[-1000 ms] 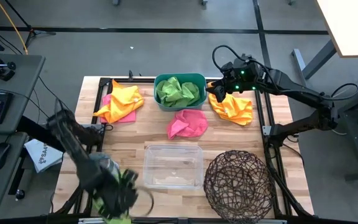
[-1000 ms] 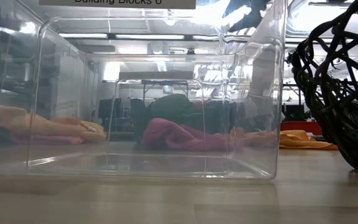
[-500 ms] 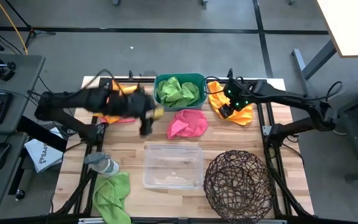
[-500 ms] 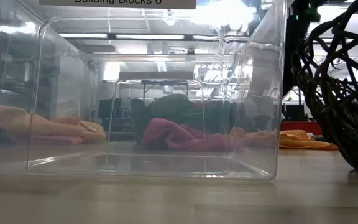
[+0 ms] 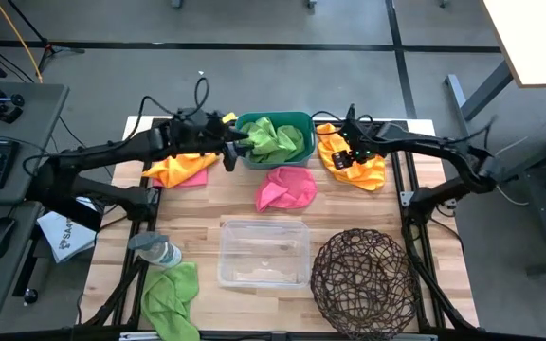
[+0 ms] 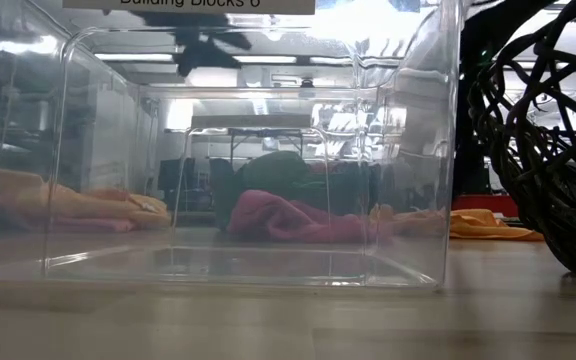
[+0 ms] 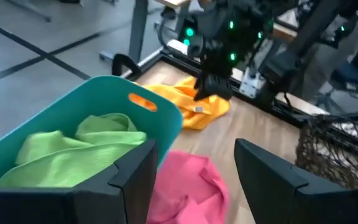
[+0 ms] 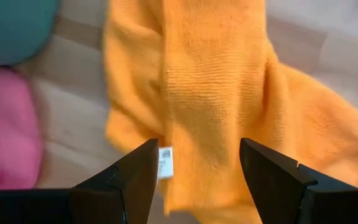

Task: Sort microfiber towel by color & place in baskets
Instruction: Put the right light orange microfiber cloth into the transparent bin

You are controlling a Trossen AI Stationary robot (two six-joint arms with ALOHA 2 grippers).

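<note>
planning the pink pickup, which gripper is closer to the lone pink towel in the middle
Right. The left gripper hovers at the teal tub's left edge, high above the table; the right gripper is over the orange towel.

Tub (image 5: pixel 275 121) sits top centre of the high view, a towel (image 5: pixel 273 140) inside it. Left of it, two overlapping cloths (image 5: pixel 183 166); right of it, another cloth (image 5: pixel 356 163); just below it, a loose cloth (image 5: pixel 287 188). Bin (image 5: pixel 263 252) lies lower centre, wire basket (image 5: pixel 363 275) to its right. Bottle (image 5: pixel 155 250) and one more cloth (image 5: pixel 171 296) occupy the lower left.
</note>
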